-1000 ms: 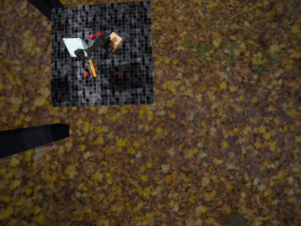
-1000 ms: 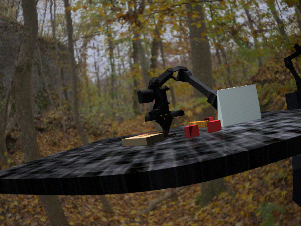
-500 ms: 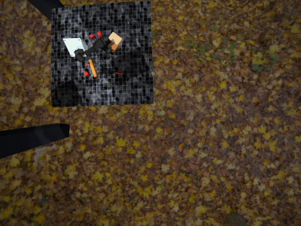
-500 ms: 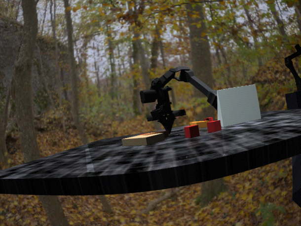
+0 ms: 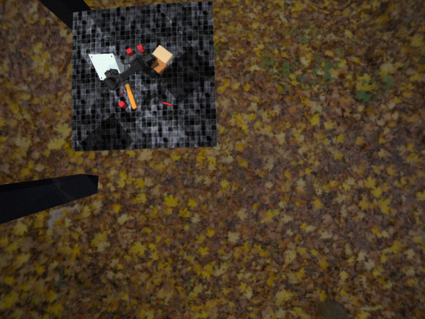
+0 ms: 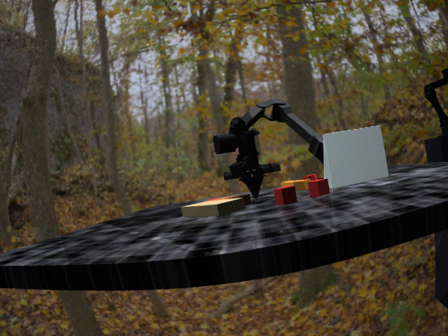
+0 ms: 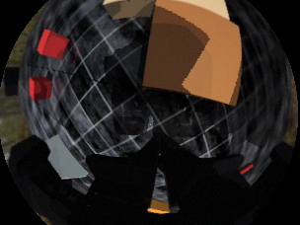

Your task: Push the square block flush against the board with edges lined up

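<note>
The pale tan board (image 5: 162, 54) (image 6: 201, 210) (image 7: 219, 6) lies flat on the table. The orange-brown square block (image 5: 160, 68) (image 6: 247, 199) (image 7: 223, 64) lies flat against its arm-facing side, and no gap shows between them. In the top view the block's right side looks close to even with the board's right end; whether exactly even I cannot tell. My gripper (image 6: 255, 196) (image 7: 160, 135) is shut and empty, pointing down just above the table, a little short of the block and apart from it. In the top view the arm hides the fingertips and part of the block's left side.
Two red cubes (image 5: 129, 51) (image 5: 140, 48) stand left of the board. A white leaning panel (image 5: 103, 64) (image 6: 356, 158) stands near the arm's base. An orange bar (image 5: 131, 97), another red cube (image 5: 122, 104) and a thin red stick (image 5: 167, 103) lie on the other side.
</note>
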Tool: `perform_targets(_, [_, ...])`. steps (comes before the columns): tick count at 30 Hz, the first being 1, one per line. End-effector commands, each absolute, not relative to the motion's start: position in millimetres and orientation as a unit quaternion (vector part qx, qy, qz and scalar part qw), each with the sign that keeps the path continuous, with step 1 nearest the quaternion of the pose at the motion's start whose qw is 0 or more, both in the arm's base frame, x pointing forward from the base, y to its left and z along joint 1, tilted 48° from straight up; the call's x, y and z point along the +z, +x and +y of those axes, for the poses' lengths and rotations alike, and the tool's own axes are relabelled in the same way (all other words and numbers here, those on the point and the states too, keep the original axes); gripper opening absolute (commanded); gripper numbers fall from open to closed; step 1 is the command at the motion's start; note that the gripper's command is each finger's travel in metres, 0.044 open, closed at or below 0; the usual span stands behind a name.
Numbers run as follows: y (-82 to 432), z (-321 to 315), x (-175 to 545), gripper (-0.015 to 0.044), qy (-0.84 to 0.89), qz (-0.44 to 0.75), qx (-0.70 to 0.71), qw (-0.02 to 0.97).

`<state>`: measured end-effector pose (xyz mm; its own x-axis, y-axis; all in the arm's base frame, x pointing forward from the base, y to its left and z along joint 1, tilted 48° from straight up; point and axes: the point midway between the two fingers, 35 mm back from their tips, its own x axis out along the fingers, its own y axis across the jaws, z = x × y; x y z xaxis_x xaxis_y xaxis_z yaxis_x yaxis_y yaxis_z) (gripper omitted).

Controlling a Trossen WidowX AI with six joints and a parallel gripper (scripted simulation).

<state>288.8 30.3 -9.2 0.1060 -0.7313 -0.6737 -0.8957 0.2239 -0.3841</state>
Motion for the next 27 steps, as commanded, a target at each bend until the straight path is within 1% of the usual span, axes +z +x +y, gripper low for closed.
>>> perform_targets(1, [289,40,-3,0.0,-0.615,0.661,0.099,0.419])
perform_targets(4, [284,68,23,0.0,-0.616,0.662,0.098,0.417])
perform_targets(12, [287,75,27,0.0,-0.616,0.655,0.092,0.427])
perform_targets(27, [334,90,27,0.0,-0.486,0.658,-0.078,0.57])
